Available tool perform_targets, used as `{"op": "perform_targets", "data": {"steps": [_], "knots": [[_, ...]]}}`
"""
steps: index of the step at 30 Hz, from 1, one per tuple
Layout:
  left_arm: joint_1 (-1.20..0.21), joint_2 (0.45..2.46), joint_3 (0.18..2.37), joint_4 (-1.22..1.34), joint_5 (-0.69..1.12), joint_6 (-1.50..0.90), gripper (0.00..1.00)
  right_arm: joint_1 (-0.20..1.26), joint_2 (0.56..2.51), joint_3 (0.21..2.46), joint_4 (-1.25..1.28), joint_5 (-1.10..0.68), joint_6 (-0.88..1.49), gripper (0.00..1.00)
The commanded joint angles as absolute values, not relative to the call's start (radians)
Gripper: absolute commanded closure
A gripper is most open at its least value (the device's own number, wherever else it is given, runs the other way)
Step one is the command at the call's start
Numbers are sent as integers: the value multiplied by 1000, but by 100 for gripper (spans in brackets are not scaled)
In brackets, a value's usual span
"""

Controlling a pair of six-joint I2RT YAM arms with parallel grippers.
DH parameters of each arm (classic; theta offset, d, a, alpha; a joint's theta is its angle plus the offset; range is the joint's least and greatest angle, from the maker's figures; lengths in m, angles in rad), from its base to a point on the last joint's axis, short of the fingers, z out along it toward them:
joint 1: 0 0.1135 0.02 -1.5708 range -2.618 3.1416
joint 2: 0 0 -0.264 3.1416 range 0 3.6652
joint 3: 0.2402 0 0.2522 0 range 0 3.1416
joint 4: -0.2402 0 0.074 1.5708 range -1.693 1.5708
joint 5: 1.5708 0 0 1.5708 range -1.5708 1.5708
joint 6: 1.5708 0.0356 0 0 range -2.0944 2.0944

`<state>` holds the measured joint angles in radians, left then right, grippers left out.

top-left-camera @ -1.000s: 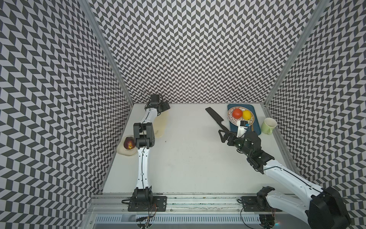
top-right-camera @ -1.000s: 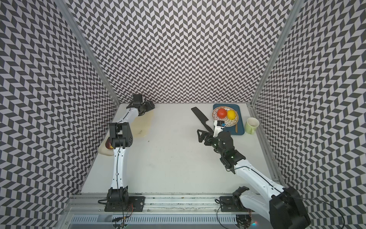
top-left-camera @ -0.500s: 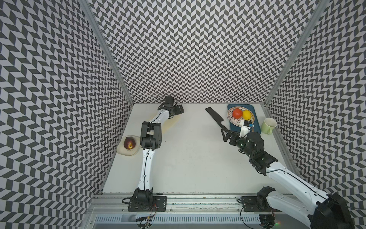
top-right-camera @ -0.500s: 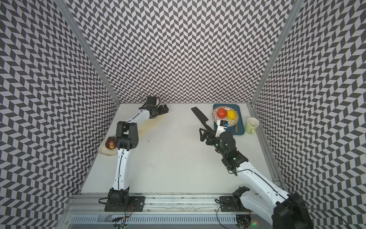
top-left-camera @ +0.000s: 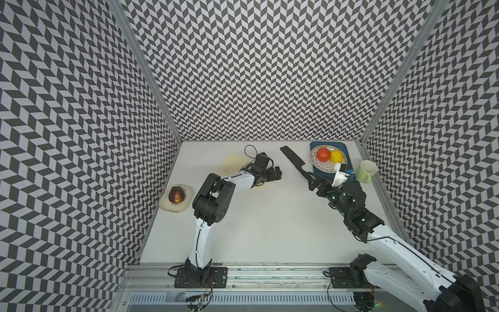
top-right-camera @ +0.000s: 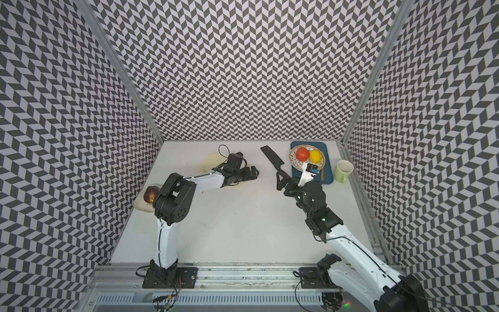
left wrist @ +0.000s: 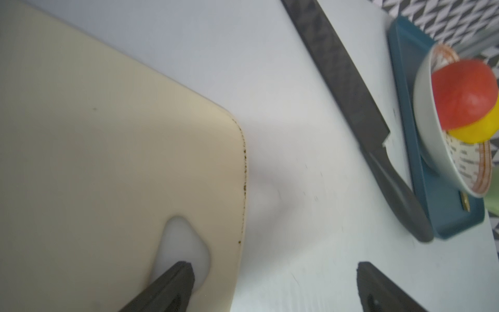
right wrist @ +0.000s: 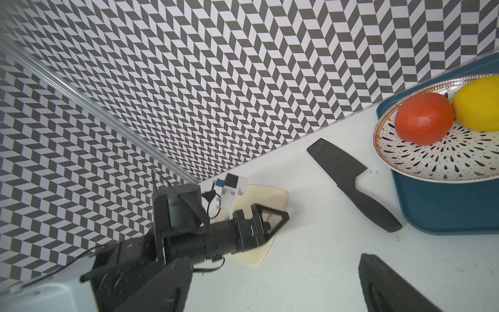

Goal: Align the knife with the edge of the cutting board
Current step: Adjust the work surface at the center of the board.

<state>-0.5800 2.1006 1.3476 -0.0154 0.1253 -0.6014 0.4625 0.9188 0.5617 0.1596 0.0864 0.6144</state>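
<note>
Compared with a second ago, the left arm is seen swung away from the far left corner toward the middle of the bench [top-left-camera: 270,221], and the cutting board [top-left-camera: 233,162] appears to have been drawn along with it. The right hand [top-left-camera: 312,183] is found only slightly nearer the far wall than before, and the knife [top-left-camera: 294,162] is unmoved. No lettering can be read: the small blue-and-white module on the right wrist is too small for any print to be made out. The knife is shown all black, with a broad rectangular blade and a slim, slightly curved handle. It is laid flat on the bench at a slant, blade toward the back wall, just beside the dark blue tray [top-left-camera: 348,151] and apart from the board, not aligned with its edge. The board is seen as thin, pale cream and round-cornered, with dark specks along one edge. The left hand [left wrist: 274,270] is held wide open with nothing gripped, one fingertip [left wrist: 178,275] set at the board's triangular hole. The right hand is spread fully open well above the bench, nothing held.
</note>
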Motion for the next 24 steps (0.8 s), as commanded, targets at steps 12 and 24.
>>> {"op": "perform_targets", "data": {"steps": [12, 24], "knots": [[-567, 1685, 609, 89, -92, -747, 0, 466, 934, 554, 192, 96, 616, 0], [-270, 1734, 721, 30, -105, -782, 0, 466, 955, 566, 177, 83, 609, 0]]}}
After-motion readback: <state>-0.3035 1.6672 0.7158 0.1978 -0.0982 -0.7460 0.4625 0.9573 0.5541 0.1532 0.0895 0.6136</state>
